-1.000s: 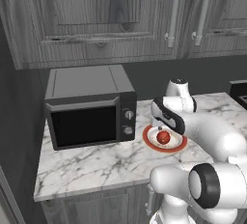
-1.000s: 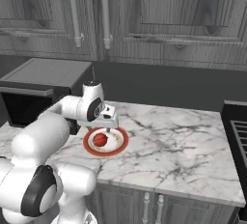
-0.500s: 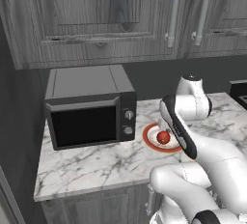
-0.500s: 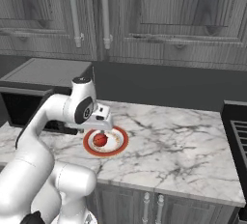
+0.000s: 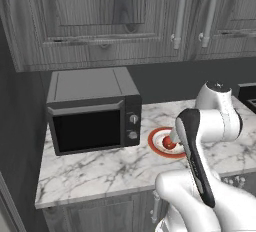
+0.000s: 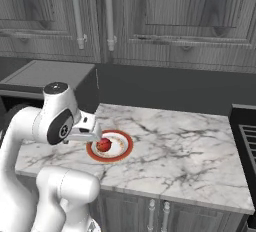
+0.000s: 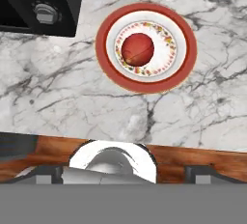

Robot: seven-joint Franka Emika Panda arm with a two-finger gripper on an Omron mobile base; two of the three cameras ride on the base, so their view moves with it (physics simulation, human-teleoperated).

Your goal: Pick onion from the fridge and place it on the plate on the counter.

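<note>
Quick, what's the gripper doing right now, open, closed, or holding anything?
Gripper: open. It holds nothing: the onion lies free on the plate.

Light is soft and even throughout, seemingly from above and in front, with no harsh glare. The white counter [image 6: 175, 141] reads brightest; the upper cabinets [image 5: 100, 21] and the wall behind are dim and grey. A soft shadow sits under the cabinets and along the microwave [image 5: 92, 108] base. The onion [image 7: 137, 49] carries a faint sheen and throws a small, soft shadow onto the plate [image 7: 183, 61]. The base views are rendered cleanly but look slightly soft, with faint jagged edges on handles. The hand view is sharp on the marble veins, with no visible bending at the borders.
</note>
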